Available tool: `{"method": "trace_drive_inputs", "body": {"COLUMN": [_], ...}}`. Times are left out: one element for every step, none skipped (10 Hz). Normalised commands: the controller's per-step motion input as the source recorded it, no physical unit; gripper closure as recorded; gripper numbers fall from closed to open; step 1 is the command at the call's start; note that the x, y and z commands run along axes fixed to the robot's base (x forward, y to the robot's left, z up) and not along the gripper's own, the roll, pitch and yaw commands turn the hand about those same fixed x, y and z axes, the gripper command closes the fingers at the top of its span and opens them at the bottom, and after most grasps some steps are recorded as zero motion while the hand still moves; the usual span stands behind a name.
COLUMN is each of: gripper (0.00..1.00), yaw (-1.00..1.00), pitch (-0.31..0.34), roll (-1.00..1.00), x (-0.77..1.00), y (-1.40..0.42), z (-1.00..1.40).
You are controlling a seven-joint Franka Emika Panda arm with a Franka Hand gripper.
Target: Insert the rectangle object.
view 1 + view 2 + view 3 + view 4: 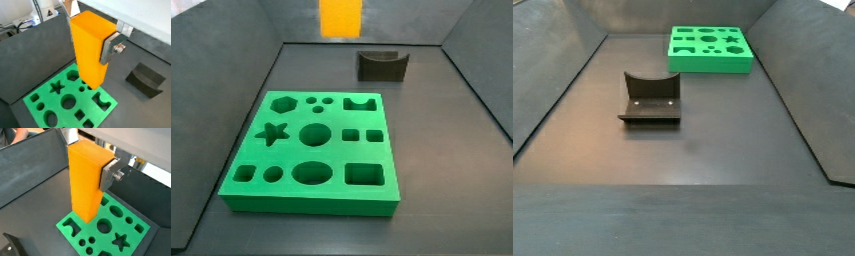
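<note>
The rectangle object (89,47) is a tall, smooth orange-yellow block, and it shows in both wrist views (85,178). My gripper (92,37) is shut on its upper part; one silver finger (110,47) presses its side, also seen in a wrist view (109,174). The block hangs upright above the green board (63,102), apart from it. The board (107,230) has several shaped holes, including a square one (364,175). In a side view only the block's lower end (341,17) shows, high above the back of the floor. The gripper and the block are out of the side view that shows the board (710,48) at the far end.
The fixture (381,65), a dark bracket, stands on the floor behind the board (311,150); it also shows in the views (649,98), (145,77). Dark sloping walls (225,110) enclose the grey floor.
</note>
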Motion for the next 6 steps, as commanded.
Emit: {"method": "trace_drive_inputs", "body": {"gripper": [1.00,1.00,1.00,1.00,1.00,1.00], "yaw": [0.22,0.22,0.22,0.16,0.03,0.00], "pitch": [-0.023,-0.021,-0.024,-0.053,-0.090,-0.143], "roll": [0.00,0.00,0.00,0.00,0.00,0.00], "x": [0.29,0.29,0.30,0.24,0.13,0.00], "y": [-0.71,-0.71,-0.71,-0.71,-0.65,-0.55], "z": [-1.00,-1.00,-1.00,-1.00,-1.00,-0.97]}}
